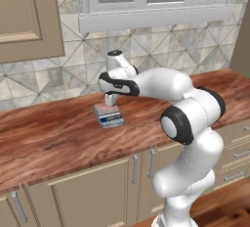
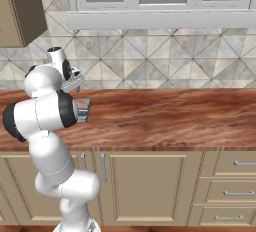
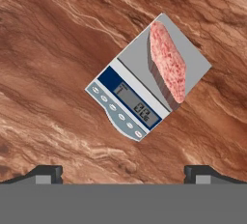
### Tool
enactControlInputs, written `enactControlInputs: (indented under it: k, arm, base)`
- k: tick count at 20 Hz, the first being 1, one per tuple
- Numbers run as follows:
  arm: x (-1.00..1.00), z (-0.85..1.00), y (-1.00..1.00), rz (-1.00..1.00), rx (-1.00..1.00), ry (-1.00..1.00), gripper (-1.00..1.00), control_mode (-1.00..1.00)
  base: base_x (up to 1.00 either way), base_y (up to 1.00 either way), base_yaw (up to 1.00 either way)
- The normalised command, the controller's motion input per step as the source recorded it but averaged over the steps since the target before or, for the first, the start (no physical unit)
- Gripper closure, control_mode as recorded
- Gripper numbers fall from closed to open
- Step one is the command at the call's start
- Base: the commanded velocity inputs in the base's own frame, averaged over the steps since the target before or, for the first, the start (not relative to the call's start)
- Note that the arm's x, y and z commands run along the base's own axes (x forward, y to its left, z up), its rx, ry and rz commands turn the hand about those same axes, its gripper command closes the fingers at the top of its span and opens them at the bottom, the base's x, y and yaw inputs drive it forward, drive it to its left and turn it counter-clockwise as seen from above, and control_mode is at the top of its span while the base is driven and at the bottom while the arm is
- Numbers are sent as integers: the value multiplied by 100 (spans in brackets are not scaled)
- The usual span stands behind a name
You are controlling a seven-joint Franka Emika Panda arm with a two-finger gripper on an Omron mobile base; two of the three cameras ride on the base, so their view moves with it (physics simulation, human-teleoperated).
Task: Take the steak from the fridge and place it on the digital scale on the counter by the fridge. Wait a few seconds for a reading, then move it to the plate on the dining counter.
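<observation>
in the hand view the flat pinkish-red steak [image 3: 168, 61] is lying on the square grey digital scale [image 3: 144, 80] on the reddish-brown wood-grain tabletop [image 3: 53, 73], right of centre, its long axis running steeply down-right, while the wide-open, empty tool [image 3: 123, 172] is hanging at the bottom edge.

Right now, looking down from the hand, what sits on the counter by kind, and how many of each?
Steak: 1, lying on the scale's platform
Digital scale: 1, resting on the counter
Total: 2 things
</observation>
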Motion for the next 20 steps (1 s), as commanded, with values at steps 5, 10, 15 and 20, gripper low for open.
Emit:
enactControlInputs:
  k: [5,10,15,20]
  arm:
    - [0,0,0,0,0,0,-100,-100]
    - [0,0,0,0,0,0,-100,-100]
    - [0,0,0,0,0,0,-100,-100]
    - [0,0,0,0,0,0,-100,-100]
  base:
    - [0,0,0]
    - [0,0,0]
    - [0,0,0]
    - [0,0,0]
